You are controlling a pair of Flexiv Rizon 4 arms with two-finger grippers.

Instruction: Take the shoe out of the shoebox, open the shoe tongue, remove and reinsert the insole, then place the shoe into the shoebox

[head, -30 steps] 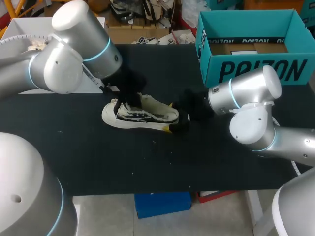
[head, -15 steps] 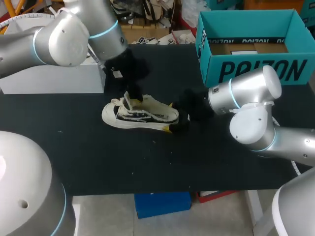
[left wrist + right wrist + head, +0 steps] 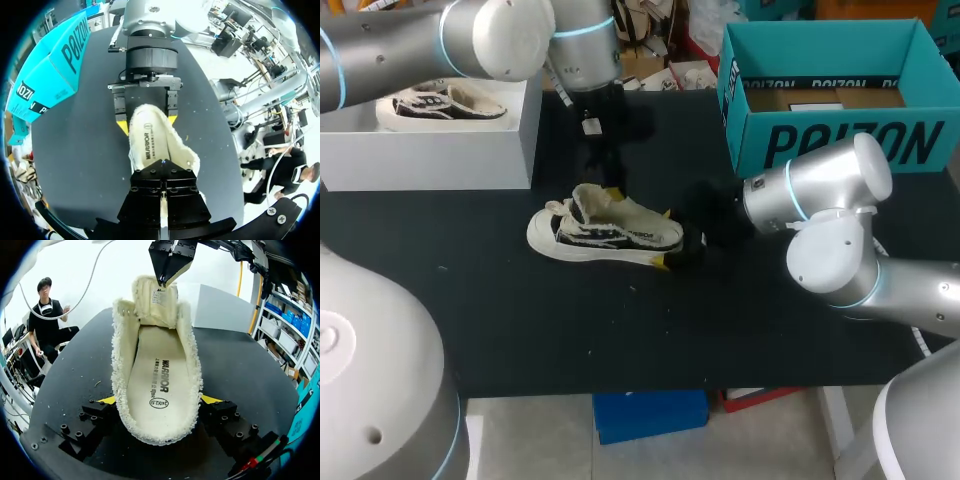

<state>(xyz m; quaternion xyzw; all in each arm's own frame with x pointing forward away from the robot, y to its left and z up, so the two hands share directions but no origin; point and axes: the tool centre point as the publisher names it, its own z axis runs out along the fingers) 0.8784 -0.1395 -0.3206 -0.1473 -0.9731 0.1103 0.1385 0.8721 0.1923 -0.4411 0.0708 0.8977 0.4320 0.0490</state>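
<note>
Tongue-opening step. Right gripper (image 3: 159,401) clamps the shoe (image 3: 610,232) at its right-hand heel; left gripper (image 3: 163,280), fingers together, meets the raised tongue (image 3: 155,300) (pinch unclear). Next, likely: reach in and lift the insole (image 3: 159,385).

We see the cream, black-striped shoe (image 3: 605,232) standing on its sole mid-table, toe toward our left, well apart from the shoebox. Its tongue (image 3: 154,300) stands pulled up, and the printed insole (image 3: 160,382) lies flat inside. The teal shoebox (image 3: 840,140) sits open at the far right.

Black table (image 3: 520,330): shoe (image 3: 610,235) centre, teal shoebox (image 3: 840,140) right rear, white box (image 3: 430,160) left rear.
</note>
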